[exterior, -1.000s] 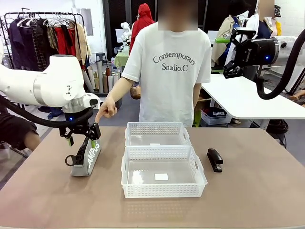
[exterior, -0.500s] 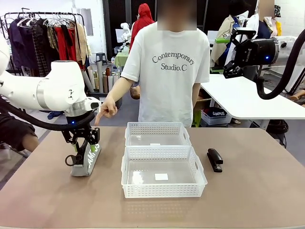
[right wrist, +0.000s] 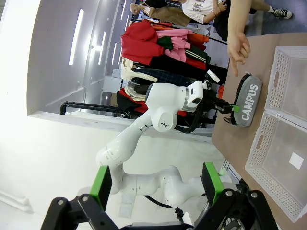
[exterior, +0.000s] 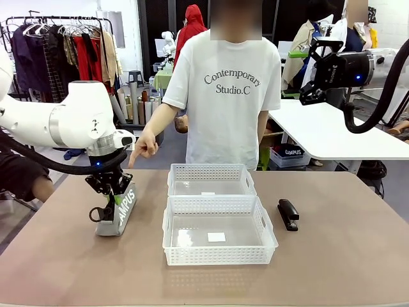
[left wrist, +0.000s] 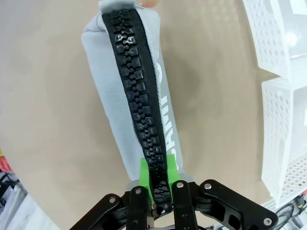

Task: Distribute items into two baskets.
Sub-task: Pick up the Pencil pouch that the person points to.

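Pouch [exterior: 119, 216] on edge, long axis seemingly near-far

My right gripper [right wrist: 156, 184] gapes open. My left gripper [right wrist: 230, 108] pinches the CAMPUS pouch [right wrist: 249, 101] beside a white basket [right wrist: 279, 72] and its twin [right wrist: 261, 146]; a person's hand [right wrist: 238, 48] points.

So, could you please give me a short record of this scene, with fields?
left gripper: shut on the grey pouch, pinching its zipper ridge
grey pouch: on edge on the table, zipper up, left of the near basket
right gripper: open, raised, holding nothing
stapler: on the table, right of the near basket
near basket, far basket: no items inside
person's hand: pointing down near the pouch
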Controlling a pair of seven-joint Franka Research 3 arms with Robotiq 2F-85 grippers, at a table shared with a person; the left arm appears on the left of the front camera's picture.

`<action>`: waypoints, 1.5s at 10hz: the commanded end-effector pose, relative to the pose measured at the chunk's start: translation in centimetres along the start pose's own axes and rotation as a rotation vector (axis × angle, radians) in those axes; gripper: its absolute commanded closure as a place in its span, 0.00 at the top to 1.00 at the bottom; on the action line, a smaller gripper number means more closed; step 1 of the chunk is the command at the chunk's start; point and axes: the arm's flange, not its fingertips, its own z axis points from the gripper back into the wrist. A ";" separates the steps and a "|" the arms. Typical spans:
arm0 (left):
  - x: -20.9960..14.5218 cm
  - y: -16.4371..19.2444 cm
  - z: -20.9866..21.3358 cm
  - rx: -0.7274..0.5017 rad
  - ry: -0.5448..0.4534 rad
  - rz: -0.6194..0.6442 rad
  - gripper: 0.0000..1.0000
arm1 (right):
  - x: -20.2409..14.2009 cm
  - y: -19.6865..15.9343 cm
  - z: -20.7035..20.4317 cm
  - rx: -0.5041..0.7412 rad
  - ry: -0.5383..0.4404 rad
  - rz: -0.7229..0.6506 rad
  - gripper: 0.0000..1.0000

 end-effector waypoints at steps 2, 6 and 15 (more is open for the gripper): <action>0.3 0.4 0.5 0.014 -0.022 0.047 0.00 | 0.0 0.2 0.1 0.002 0.001 0.003 1.00; 0.4 1.3 5.2 -0.024 -0.055 0.085 0.00 | 0.0 0.2 0.1 0.002 0.001 0.003 1.00; 0.2 2.0 27.4 -0.036 -0.167 0.047 0.00 | 0.0 0.2 0.1 0.002 0.001 0.003 1.00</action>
